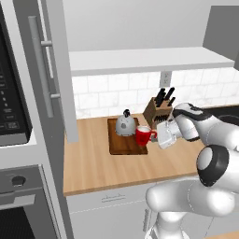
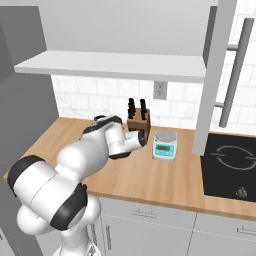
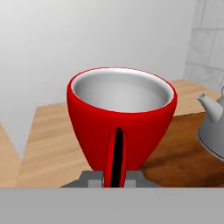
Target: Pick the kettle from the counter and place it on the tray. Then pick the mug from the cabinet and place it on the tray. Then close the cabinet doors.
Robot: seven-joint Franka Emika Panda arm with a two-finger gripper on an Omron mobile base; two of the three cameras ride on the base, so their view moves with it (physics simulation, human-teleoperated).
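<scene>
The red mug (image 1: 144,136) stands upright at the front right corner of the dark wooden tray (image 1: 122,144), just right of the silver kettle (image 1: 125,124) that sits on the tray's back half. My gripper (image 1: 156,135) reaches in from the right and is shut on the mug's handle. In the hand view the mug (image 3: 120,116) fills the middle, its handle between my gripper (image 3: 115,178) fingertips, with the kettle (image 3: 213,127) and tray (image 3: 183,153) to the right. I cannot tell whether the mug's base touches the tray. The cabinet (image 1: 149,59) above stands open, its door (image 1: 44,70) swung out at left.
A knife block (image 1: 158,109) stands behind my hand against the tiled wall. A white-teal scale (image 2: 165,144) sits right of the arm, then the other open door (image 2: 240,75) and a black cooktop (image 2: 232,165). The oven column (image 1: 14,140) bounds the counter (image 1: 102,168) at left.
</scene>
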